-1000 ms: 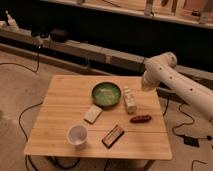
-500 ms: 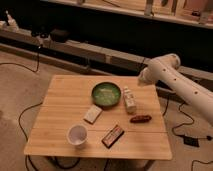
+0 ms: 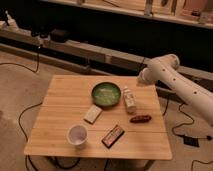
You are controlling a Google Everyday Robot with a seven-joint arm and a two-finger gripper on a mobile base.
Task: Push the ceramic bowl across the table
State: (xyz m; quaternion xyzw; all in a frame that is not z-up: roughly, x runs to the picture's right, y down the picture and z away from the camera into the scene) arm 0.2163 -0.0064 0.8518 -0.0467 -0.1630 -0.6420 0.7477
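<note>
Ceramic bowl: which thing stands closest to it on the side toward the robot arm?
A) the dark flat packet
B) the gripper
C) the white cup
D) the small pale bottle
D: the small pale bottle stands right beside the ceramic bowl, while the shut gripper hangs over the far corner of the table, apart from the bowl.

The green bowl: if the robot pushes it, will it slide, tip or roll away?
Likely slides rather than tips: the ceramic bowl is wide, shallow and sits flat on the smooth table. Rigid, it should hold its shape, though it could bump the small bottle close beside it. The gripper is over the table's far right corner, apart from it.
</note>
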